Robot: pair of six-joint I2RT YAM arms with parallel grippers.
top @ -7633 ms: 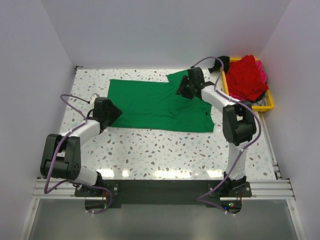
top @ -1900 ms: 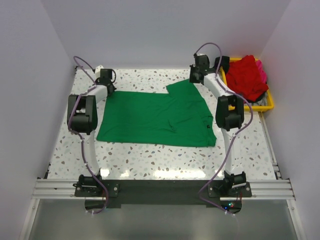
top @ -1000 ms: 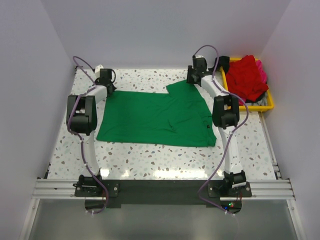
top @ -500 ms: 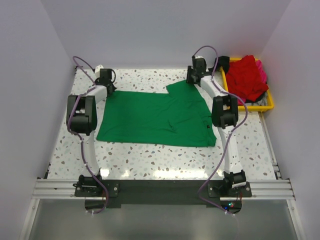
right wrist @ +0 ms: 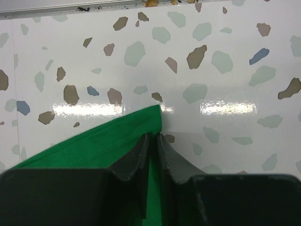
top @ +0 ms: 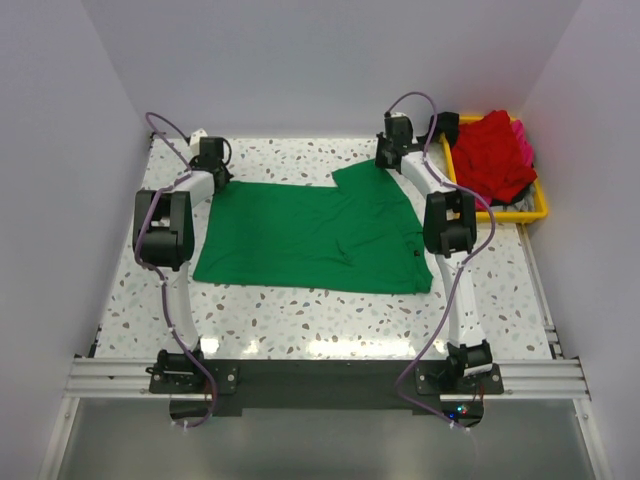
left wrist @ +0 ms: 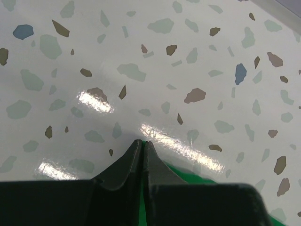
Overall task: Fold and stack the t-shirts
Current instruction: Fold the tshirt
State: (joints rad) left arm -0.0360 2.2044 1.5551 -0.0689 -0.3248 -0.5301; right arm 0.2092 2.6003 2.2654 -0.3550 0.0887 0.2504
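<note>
The green shirt (top: 310, 235) lies flat and partly folded mid-counter (top: 300, 310). The left claw (left wrist: 142, 143) is shut at its 11 o'clock corner. The right claw (right wrist: 151, 137), nearly closed, pinches the 1 o'clock sleeve tip. Its near side is already folded in. A red shirt (top: 490, 150) and a pink shirt (top: 522, 138) sit in the tray (top: 535, 208) at 2 o'clock.

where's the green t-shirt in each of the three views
top external: green t-shirt lying flat mid-table.
left wrist: small green sliver at the bottom, right of centre.
right wrist: its pointed corner, lower left.
shared landmark: the speckled tabletop under it in every view.

Left end effector (left wrist: 142, 143) pinched, reaching far (right end effector (right wrist: 153, 137) likewise).
</note>
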